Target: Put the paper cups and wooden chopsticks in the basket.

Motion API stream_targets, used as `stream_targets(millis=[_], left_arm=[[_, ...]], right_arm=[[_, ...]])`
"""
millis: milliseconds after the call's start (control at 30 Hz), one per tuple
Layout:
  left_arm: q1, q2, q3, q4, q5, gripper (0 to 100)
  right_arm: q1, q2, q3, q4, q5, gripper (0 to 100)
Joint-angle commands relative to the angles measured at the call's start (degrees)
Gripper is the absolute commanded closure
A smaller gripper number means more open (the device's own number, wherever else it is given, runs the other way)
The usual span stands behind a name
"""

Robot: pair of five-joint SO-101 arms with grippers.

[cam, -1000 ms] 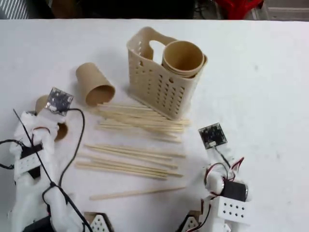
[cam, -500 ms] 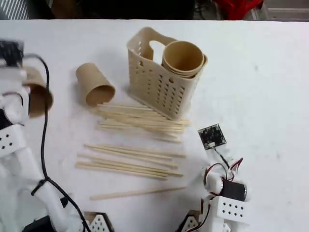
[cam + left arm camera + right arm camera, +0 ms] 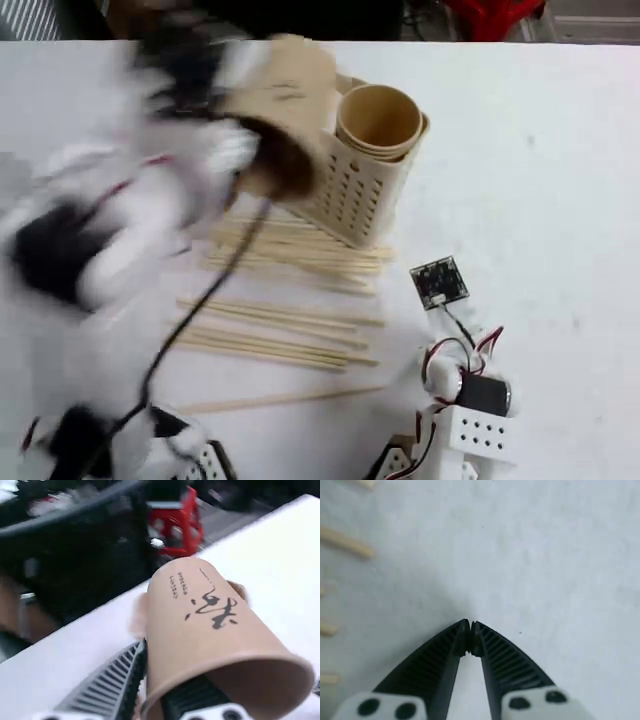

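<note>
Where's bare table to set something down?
Free: the table right of the basket, down past the right arm. Crowded: chopsticks fill the middle in front of the basket; the left arm with its cup covers the left.

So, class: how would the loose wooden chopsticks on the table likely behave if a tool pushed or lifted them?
The chopsticks look thin and straight, so probably stiff and light. They lie loose and overlapping; a push would likely scatter or roll them.
</note>
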Motion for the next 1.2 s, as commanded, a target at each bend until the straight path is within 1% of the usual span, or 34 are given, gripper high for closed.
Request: stream_targets(millis=[0, 100, 200, 900, 933, 1067, 1167], left_arm=[[4.6, 8.0, -2.2, -5.7, 1.8, 98], [4.9, 13.3, -2.2, -8.7, 1.8, 98], [4.6, 16.0, -2.2, -9.1, 1.8, 98], [3.8, 18.2, -2.2, -10.1, 1.4, 97], [3.8, 18.8, -2.2, -10.2, 1.3, 97], [3.8, 21.4, -2.1, -10.5, 1.3, 88], [3.8, 21.9, -2.2, -10.8, 1.3, 86]], right_arm=[[0.1, 0.3, -0.4, -1.0, 0.5, 98.1], [0.1, 0.3, -0.4, -1.0, 0.5, 98.1], [0.1, 0.3, -0.4, -1.0, 0.5, 98.1], [0.1, 0.3, -0.4, -1.1, 0.5, 97.8], [0.1, 0.3, -0.4, -1.1, 0.5, 97.8], [0.1, 0.3, -0.4, -1.1, 0.5, 97.8], [0.1, 0.3, -0.4, -1.1, 0.5, 97.8]])
